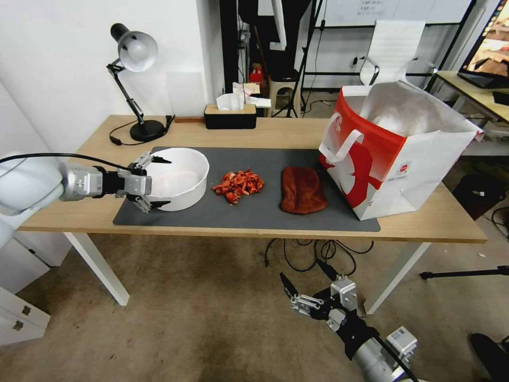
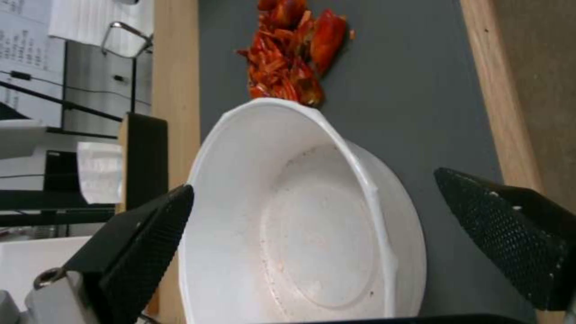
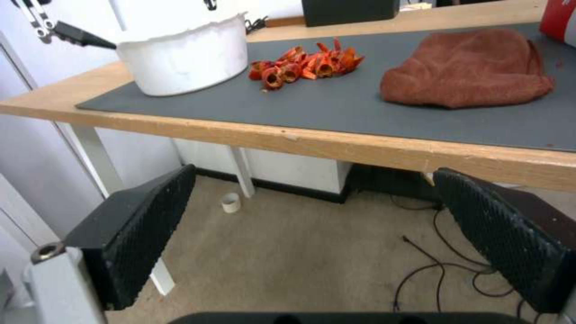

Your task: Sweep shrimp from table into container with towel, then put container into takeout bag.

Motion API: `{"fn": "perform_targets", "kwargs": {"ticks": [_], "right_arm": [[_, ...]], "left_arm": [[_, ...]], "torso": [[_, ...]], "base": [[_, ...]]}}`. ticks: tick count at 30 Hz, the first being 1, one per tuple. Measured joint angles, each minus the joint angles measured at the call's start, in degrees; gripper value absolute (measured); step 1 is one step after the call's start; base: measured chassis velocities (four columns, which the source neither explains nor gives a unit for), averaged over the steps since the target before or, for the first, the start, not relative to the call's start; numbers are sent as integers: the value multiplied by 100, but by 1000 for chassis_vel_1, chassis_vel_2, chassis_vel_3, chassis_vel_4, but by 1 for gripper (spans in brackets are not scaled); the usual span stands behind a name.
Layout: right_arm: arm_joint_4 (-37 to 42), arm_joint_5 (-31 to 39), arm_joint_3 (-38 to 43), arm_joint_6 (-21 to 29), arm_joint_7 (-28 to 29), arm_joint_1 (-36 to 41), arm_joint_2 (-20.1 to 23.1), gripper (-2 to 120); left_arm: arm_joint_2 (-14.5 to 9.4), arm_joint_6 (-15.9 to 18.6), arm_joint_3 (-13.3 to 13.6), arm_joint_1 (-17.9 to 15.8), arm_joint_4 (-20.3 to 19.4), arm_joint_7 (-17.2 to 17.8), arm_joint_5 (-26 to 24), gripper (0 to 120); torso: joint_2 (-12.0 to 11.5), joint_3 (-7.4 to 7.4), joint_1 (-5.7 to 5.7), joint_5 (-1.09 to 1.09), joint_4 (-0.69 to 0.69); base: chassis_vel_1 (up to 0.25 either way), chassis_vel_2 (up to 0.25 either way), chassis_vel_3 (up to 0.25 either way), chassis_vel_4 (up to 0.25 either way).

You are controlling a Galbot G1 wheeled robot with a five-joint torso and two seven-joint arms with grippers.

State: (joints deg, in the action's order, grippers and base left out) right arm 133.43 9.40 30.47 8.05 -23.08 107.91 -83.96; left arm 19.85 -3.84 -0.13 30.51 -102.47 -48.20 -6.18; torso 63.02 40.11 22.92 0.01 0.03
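Takeout bag (image 3: 558,18) cut off

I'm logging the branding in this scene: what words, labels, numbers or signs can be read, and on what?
No text can be read.
Red and white paper takeout bag: a small red logo with a line of print under it, too small to read.
Whiteboard on the back wall: faint writing, too blurred to read.

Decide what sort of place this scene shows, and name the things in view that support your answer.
Probably an office or lab set up for robot trials, not a kitchen: a wooden table with a desk lamp, a white office chair behind, a monitor on a side desk, and tripod legs on the floor.
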Motion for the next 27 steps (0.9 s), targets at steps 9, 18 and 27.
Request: {"fn": "perform_targets", "kwargs": {"ticks": [9,18,27], "right_arm": [[0,83,46,-35,5,-4,38,100],[-71,138,82,-62,26,-33,68,100],[-178,206,107,-82,43,-100,84,100]], "left_arm": [[299,162,1091,-1082,502,-300,230,100],[429,332,1926,-1986,798,-843,583,100],[593,445,2869,-2881,1106,-1331,761,99]], "torso": [[0,0,0,0,-3],[0,0,0,0,-2],[0,0,0,-1,-2]], "base": [[0,0,0,0],[0,0,0,0],[0,0,0,0]]}}
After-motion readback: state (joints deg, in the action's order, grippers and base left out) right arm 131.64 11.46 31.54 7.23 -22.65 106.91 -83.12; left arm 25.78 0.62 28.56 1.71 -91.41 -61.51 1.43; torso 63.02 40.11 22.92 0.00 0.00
